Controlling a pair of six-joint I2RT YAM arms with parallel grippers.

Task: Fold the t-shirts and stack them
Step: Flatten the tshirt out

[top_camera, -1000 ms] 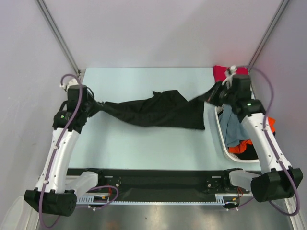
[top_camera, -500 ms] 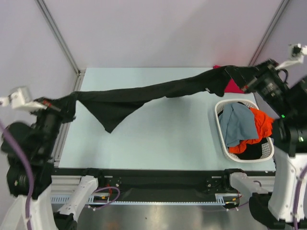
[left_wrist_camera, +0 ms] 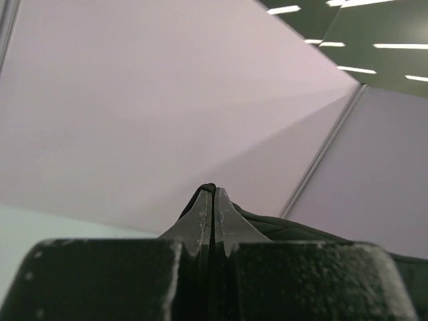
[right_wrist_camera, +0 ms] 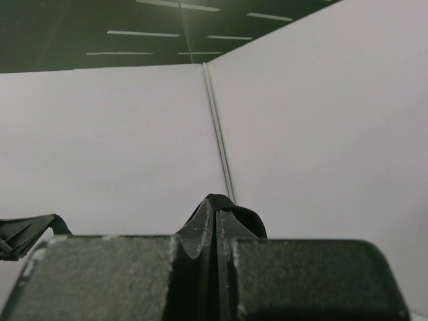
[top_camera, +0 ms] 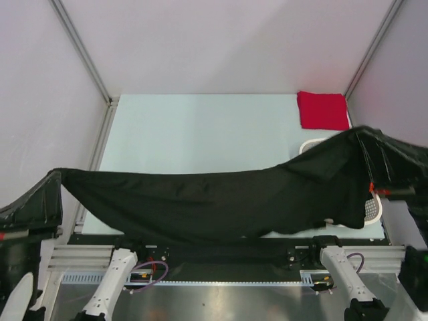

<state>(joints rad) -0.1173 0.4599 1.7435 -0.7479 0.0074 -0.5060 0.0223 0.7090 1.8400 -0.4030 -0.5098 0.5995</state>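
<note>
The black t-shirt (top_camera: 214, 204) is the biggest thing here. I hold it stretched between my two arms, raised off the tabletop (top_camera: 200, 127) and sagging in a shallow curve across the near edge, above the arm bases (top_camera: 127, 257). I judge the spread is meant to open it out so it can be laid flat for folding. Its right end drapes over most of the white basket (top_camera: 309, 144), so only slivers of rim show and I cannot tell what is inside.

The red t-shirt (top_camera: 323, 110) lies folded in the far right corner of the tabletop, well apart from the black one. To my eye it is the start of the stack, parked out of the way.

My left gripper (left_wrist_camera: 212, 195) is pinched tight on an edge of the black cloth, a fold poking past the tips. My right gripper (right_wrist_camera: 215, 206) is clamped the same way on the other end.

The tabletop is smooth and pale blue-green. Plain lilac-grey walls (top_camera: 221, 47) close it in, with metal posts (top_camera: 80, 50) at the far corners. Above them the wrist views show a dark ceiling (right_wrist_camera: 100, 33) with strip lights (left_wrist_camera: 400, 45).
</note>
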